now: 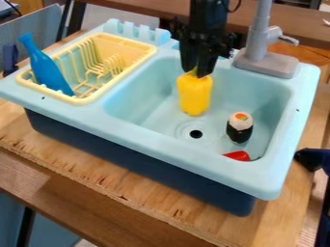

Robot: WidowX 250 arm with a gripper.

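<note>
The black gripper (195,72) hangs over the back of the light blue toy sink basin (132,96), its fingers shut on the green top of a yellow toy (195,95). The yellow toy is upright below the fingertips, inside the basin; whether it touches the basin's surface I cannot tell. To its right and nearer the front, a sushi-like toy (240,128) with a white top and black lower part stands in the basin. A red object (238,156) lies by the front wall, partly hidden by the rim.
Left of the basin, a yellow dish rack (80,100) holds a leaning blue bottle (45,67). The grey faucet (261,34) rises at the back right, close beside the gripper. A dark drain hole (196,134) is in the basin floor. The sink stands on a wooden table (148,205).
</note>
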